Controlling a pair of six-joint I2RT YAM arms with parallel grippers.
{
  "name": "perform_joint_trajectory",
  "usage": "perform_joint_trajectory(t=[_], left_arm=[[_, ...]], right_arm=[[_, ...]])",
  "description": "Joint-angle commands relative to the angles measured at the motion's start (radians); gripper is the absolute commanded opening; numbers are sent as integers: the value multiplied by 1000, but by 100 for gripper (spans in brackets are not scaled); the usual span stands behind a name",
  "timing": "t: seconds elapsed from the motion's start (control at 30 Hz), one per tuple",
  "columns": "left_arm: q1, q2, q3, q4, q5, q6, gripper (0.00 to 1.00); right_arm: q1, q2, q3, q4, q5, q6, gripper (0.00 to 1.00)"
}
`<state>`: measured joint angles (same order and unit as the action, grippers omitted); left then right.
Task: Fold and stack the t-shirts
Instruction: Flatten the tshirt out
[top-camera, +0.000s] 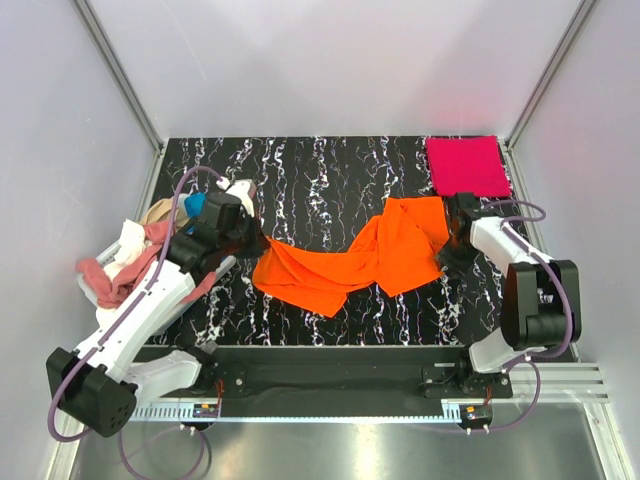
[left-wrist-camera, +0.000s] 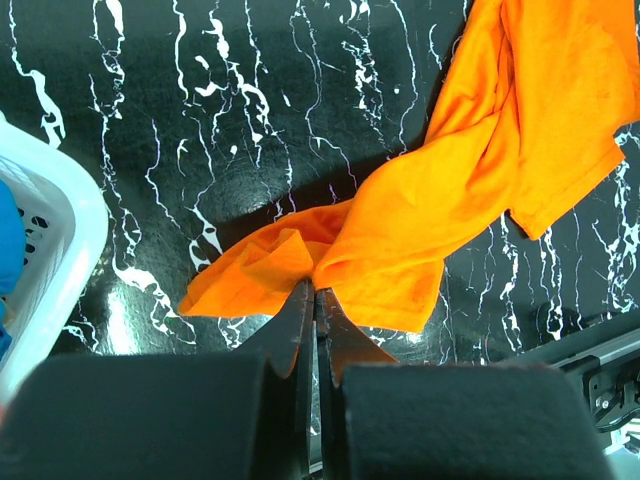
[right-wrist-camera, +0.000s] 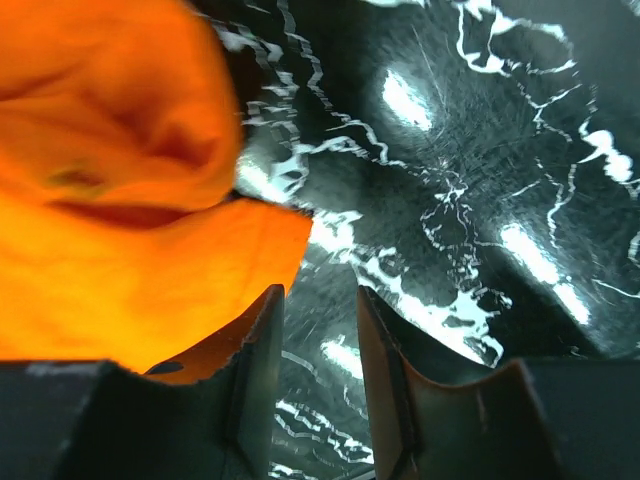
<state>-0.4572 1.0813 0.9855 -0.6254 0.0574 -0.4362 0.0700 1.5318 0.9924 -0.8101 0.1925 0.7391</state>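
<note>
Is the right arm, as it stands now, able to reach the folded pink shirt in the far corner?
Probably yes. The right gripper is partly open and closing on the orange shirt's edge, close in front of the pink shirt, with nothing between them. The orange shirt lies beside it, not in the way.

The crumpled t-shirt (top-camera: 350, 262) is lying across the middle of the table (top-camera: 320, 170); a folded t-shirt (top-camera: 466, 166) is sitting behind it (far right corner), and heaped shirts (top-camera: 130, 255) are filling the basket (left-wrist-camera: 60, 230) at the left edge.

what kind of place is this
Probably a robotics lab cell: two robot arms bolted to a black marbled table, plain walls with metal framing around it, an orange t-shirt laid out.
</note>
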Motion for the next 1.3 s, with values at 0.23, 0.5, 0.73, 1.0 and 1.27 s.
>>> perform_joint_trajectory(t=[0.23,0.5,0.73,1.0,1.27], left_arm=[[-3,-35,-16,64,27,19,0],[-1,-32,-1,62,27,16,0],[-5,-15,4,73,33,-2,0],[-21,72,122,81,55,-22,0],[-152,81,-56,76,-10,-67,8]], right_arm=[[-10,117,-21,170,-16,69,40],[-10,133,-61,195,38,75,39],[-15,102,-60,177,79,48,0],[-93,-222,251,-36,222,-107,0],[-128,-308,383,-141,291,-98,0]])
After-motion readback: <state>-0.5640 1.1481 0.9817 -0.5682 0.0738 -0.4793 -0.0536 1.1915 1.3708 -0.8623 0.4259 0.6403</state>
